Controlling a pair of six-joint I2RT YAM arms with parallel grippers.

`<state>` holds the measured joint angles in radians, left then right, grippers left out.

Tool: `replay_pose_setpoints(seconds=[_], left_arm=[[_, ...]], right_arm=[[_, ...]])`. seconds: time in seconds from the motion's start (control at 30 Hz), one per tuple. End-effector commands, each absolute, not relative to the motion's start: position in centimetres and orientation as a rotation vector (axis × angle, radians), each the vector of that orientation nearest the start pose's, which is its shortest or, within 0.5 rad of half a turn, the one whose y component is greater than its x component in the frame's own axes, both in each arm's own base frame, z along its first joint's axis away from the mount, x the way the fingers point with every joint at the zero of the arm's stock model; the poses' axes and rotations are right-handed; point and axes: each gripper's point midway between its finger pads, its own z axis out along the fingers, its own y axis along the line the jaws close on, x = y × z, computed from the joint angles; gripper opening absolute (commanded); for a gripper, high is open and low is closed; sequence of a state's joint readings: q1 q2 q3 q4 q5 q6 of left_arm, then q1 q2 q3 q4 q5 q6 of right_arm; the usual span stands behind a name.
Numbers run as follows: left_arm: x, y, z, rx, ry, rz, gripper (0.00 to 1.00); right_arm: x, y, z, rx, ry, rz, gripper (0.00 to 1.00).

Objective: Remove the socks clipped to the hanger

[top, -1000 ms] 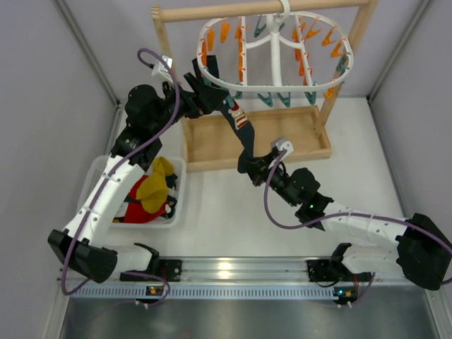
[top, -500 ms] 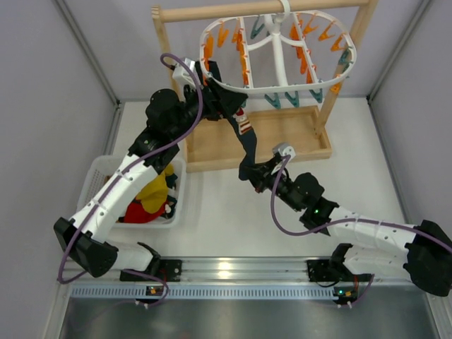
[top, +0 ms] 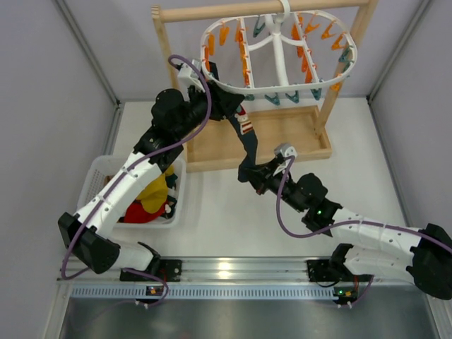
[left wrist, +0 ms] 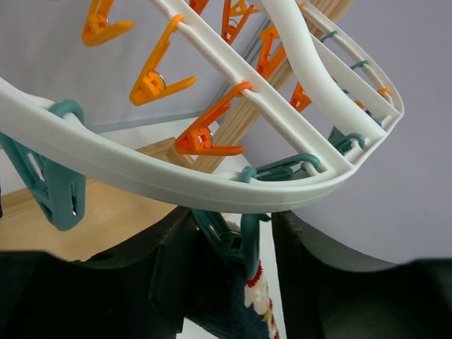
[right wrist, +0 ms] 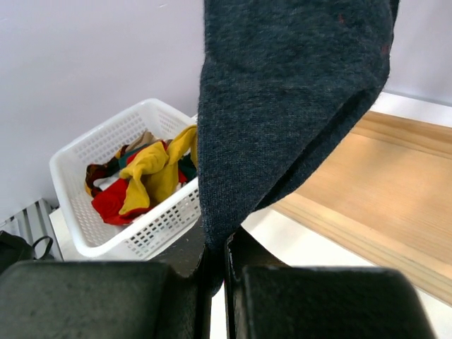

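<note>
The white oval hanger [top: 280,63] hangs from a wooden rack, with orange and teal clips under its rim [left wrist: 141,173]. One dark sock with a patterned band [top: 247,145] hangs from a teal clip [left wrist: 244,247] at the near left rim. My left gripper [top: 229,106] is just under the rim. Its jaws [left wrist: 232,229] straddle that clip, and a gap shows beside the right finger. The sock's patterned cuff [left wrist: 258,311] shows below the clip. My right gripper [top: 248,173] is shut on the lower end of the sock [right wrist: 282,92], which leaves the jaws [right wrist: 224,247] upward.
A white basket [top: 99,169] at the left holds red and yellow socks [top: 148,194], and it shows in the right wrist view [right wrist: 92,233] too. The rack's wooden tray base [top: 296,134] lies under the hanger. Grey walls close in both sides.
My left arm has moved right, up to the hanger's rim, and its jaws have narrowed around the teal clip. The right gripper has shifted slightly while still holding the sock.
</note>
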<state>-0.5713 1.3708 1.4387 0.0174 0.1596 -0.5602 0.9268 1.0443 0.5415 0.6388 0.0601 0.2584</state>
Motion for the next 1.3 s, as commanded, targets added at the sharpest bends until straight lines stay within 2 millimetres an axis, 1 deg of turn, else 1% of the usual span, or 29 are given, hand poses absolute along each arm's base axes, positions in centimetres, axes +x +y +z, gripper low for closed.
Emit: replay_pose_setpoints(seconds=[0.0, 0.07, 0.1, 0.2, 0.23, 0.37, 0.4, 0.47, 0.5, 0.53, 0.57, 0.63, 0.67, 0.7, 0.73, 0.77, 0.8, 0.87, 0.9, 0.93, 0.97, 1.0, 1.03, 1.07, 1.1, 1.17, 1.2, 1.23, 1.27], left_arm=[[35.4, -28.2, 46.6, 0.182, 1.419, -1.004, 0.49], [35.3, -28.1, 46.9, 0.193, 1.406, -0.991, 0.44], [35.4, -28.1, 46.9, 0.194, 1.403, -0.986, 0.34], [35.7, -28.1, 46.8, 0.197, 1.403, -0.972, 0.24], [35.8, -28.1, 46.7, 0.195, 1.405, -0.972, 0.17], [35.8, -28.3, 46.4, 0.201, 1.414, -0.976, 0.13], [35.7, -28.4, 46.3, 0.203, 1.416, -0.979, 0.17], [35.5, -28.4, 46.0, 0.2, 1.425, -0.992, 0.42], [35.3, -28.4, 46.0, 0.203, 1.425, -0.997, 0.46], [35.2, -28.3, 45.2, 0.202, 1.442, -0.997, 0.53], [34.8, -28.0, 45.4, 0.199, 1.436, -0.996, 0.63], [34.7, -27.4, 44.1, 0.197, 1.454, -0.958, 0.67], [34.1, -26.5, 44.4, 0.18, 1.449, -0.937, 0.72], [34.2, -25.9, 43.7, 0.16, 1.468, -0.908, 0.79], [34.6, -24.9, 42.3, 0.13, 1.498, -0.841, 0.82], [34.5, -24.2, 41.9, 0.12, 1.511, -0.809, 0.84], [34.3, -22.8, 41.1, 0.078, 1.547, -0.744, 0.91], [34.4, -19.8, 37.6, 0.01, 1.666, -0.572, 0.95], [33.8, -18.5, 37.0, -0.016, 1.684, -0.522, 0.98], [33.5, -17.3, 35.9, -0.037, 1.72, -0.463, 0.99], [33.5, -15.4, 35.2, -0.101, 1.738, -0.371, 0.99], [32.6, -13.9, 33.1, -0.117, 1.814, -0.292, 0.99], [31.8, -12.6, 32.8, -0.166, 1.824, -0.256, 0.99], [31.3, -11.0, 32.2, -0.215, 1.837, -0.188, 0.99], [30.2, -9.8, 30.4, -0.223, 1.905, -0.12, 0.99], [28.6, -8.6, 30.1, -0.24, 1.927, -0.1, 0.99], [28.0, -8.2, 29.7, -0.221, 1.946, -0.083, 0.99], [26.5, -7.2, 29.3, -0.208, 1.975, -0.058, 0.99], [25.8, -6.5, 29.2, -0.209, 1.977, -0.032, 0.99]], right_arm=[[22.0, 31.1, 28.1, -0.457, 1.403, 0.981, 0.0], [21.9, 31.1, 28.1, -0.456, 1.403, 0.987, 0.0], [21.8, 31.1, 28.1, -0.457, 1.403, 0.99, 0.0], [21.7, 30.9, 27.8, -0.451, 1.409, 0.994, 0.0], [21.7, 30.8, 27.5, -0.448, 1.415, 0.993, 0.0], [21.3, 30.2, 26.9, -0.437, 1.424, 0.995, 0.0], [21.2, 30.0, 26.6, -0.431, 1.434, 0.995, 0.0], [21.0, 29.5, 26.1, -0.427, 1.445, 0.99, 0.0], [21.0, 29.2, 25.6, -0.423, 1.462, 0.979, 0.0], [20.9, 29.0, 24.8, -0.427, 1.482, 0.97, 0.0], [20.7, 28.6, 24.9, -0.421, 1.48, 0.969, 0.0], [20.6, 28.0, 23.6, -0.423, 1.521, 0.939, 0.0], [20.5, 27.6, 23.8, -0.417, 1.518, 0.932, 0.01], [20.6, 27.2, 23.6, -0.408, 1.529, 0.914, 0.01], [20.5, 27.0, 22.9, -0.418, 1.553, 0.9, 0.01], [20.4, 26.6, 23.1, -0.412, 1.551, 0.894, 0.01], [20.6, 26.3, 23.1, -0.4, 1.556, 0.879, 0.02], [20.5, 26.0, 22.8, -0.403, 1.586, 0.859, 0.02], [20.6, 26.0, 22.7, -0.407, 1.596, 0.844, 0.02], [20.7, 26.1, 23.3, -0.409, 1.595, 0.843, 0.02], [20.9, 26.2, 22.7, -0.426, 1.625, 0.821, 0.02], [20.9, 26.4, 22.8, -0.442, 1.632, 0.822, 0.02], [20.9, 26.8, 23.7, -0.45, 1.618, 0.834, 0.02], [21.1, 27.4, 23.3, -0.471, 1.636, 0.834, 0.02], [20.9, 28.1, 23.6, -0.5, 1.633, 0.856, 0.02], [21.3, 29.7, 24.3, -0.533, 1.639, 0.876, 0.02], [21.2, 30.7, 26.1, -0.556, 1.608, 0.916, 0.02], [21.3, 32.0, 25.4, -0.596, 1.631, 0.937, 0.02], [21.3, 32.9, 25.7, -0.619, 1.626, 0.96, 0.02]])
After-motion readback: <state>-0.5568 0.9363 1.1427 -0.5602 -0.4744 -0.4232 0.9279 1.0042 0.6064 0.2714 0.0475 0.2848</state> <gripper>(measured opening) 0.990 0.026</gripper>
